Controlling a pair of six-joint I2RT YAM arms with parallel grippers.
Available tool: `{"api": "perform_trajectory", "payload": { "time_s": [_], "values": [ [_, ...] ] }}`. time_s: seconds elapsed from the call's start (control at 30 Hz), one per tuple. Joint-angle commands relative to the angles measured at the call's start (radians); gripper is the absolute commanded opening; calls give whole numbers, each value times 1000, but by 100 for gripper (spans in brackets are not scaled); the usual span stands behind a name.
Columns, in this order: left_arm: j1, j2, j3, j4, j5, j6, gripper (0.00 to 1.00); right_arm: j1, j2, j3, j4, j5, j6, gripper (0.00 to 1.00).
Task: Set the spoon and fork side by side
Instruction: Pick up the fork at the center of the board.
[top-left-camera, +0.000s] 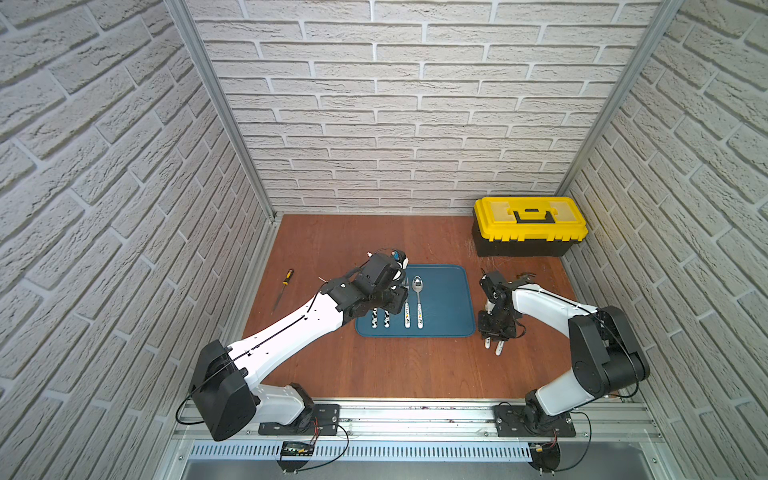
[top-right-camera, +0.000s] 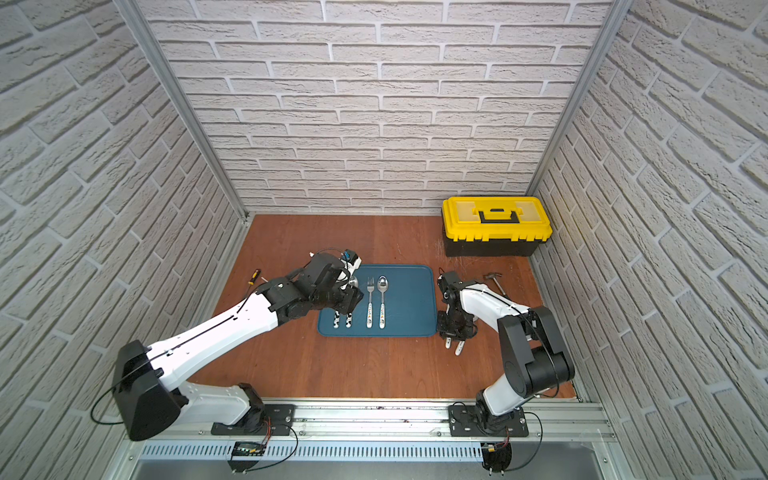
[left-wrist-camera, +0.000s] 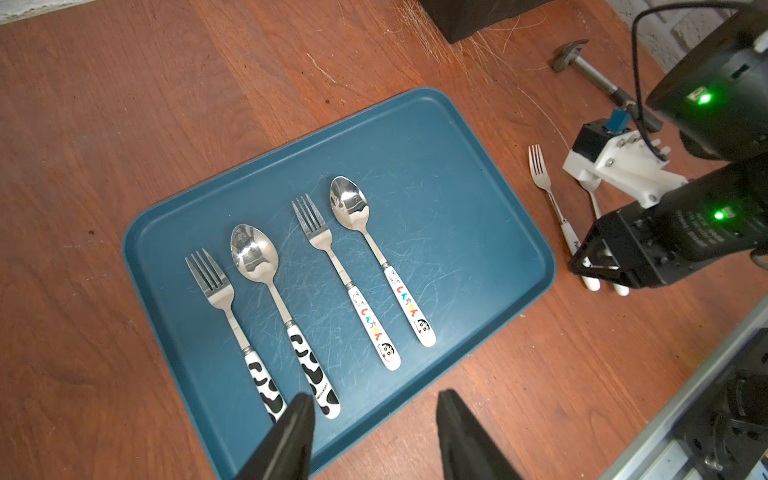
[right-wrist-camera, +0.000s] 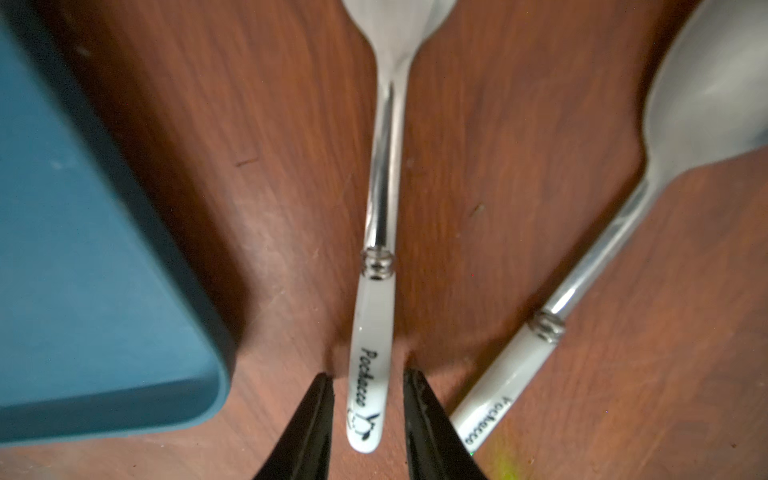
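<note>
The wooden table (top-left-camera: 374, 374) fills the floor of the brick-patterned cell, and both arms reach in from the near rail. A yellow and black toolbox (top-left-camera: 530, 226) stands shut in the far right corner. A blue tray (top-left-camera: 449, 299) lies flat near the middle of the table.

The left gripper (left-wrist-camera: 374, 419) hangs over the tray's near edge. Its jaws are well apart and nothing is between them. The right gripper (right-wrist-camera: 370, 382) is down at the table just beside the tray's right edge. Its two black fingers (right-wrist-camera: 320, 415) are narrowly apart on either side of the white handle of the Pochacco fork (right-wrist-camera: 380, 187). A thin gap shows on each side, so the grip has not closed.

That fork lies on the bare wood alongside the tray edge. The Pochacco spoon (right-wrist-camera: 706, 104) lies just beyond it and at an angle to it. Their handle ends are near one another and their heads are farther apart.

Four pieces lie in a row on the tray with handles toward the robot: a cow-pattern fork (left-wrist-camera: 216, 286), a cow-pattern spoon (left-wrist-camera: 253, 253), a cartoon fork (left-wrist-camera: 316, 232) and a cartoon spoon (left-wrist-camera: 351, 203).

A hammer (left-wrist-camera: 582, 62) lies between toolbox and right arm. A screwdriver (top-left-camera: 284, 286) lies well to the left of the tray.
</note>
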Motion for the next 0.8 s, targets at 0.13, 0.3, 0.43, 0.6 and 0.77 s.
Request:
{"api": "perform_trajectory", "payload": {
  "time_s": [0.13, 0.3, 0.43, 0.6, 0.77],
  "values": [
    [4, 18, -8, 51, 26, -18, 53, 5, 18, -52, 31, 13, 28, 19],
    [6, 20, -9, 48, 23, -20, 53, 8, 35, -60, 57, 3, 34, 8],
    [4, 18, -11, 45, 23, -20, 53, 9, 25, -49, 55, 8, 34, 3],
    [5, 22, -11, 48, 24, -21, 53, 11, -34, -36, 39, 15, 35, 4],
    [6, 35, -9, 61, 33, -26, 52, 13, -77, -31, 24, 22, 36, 5]
  ]
}}
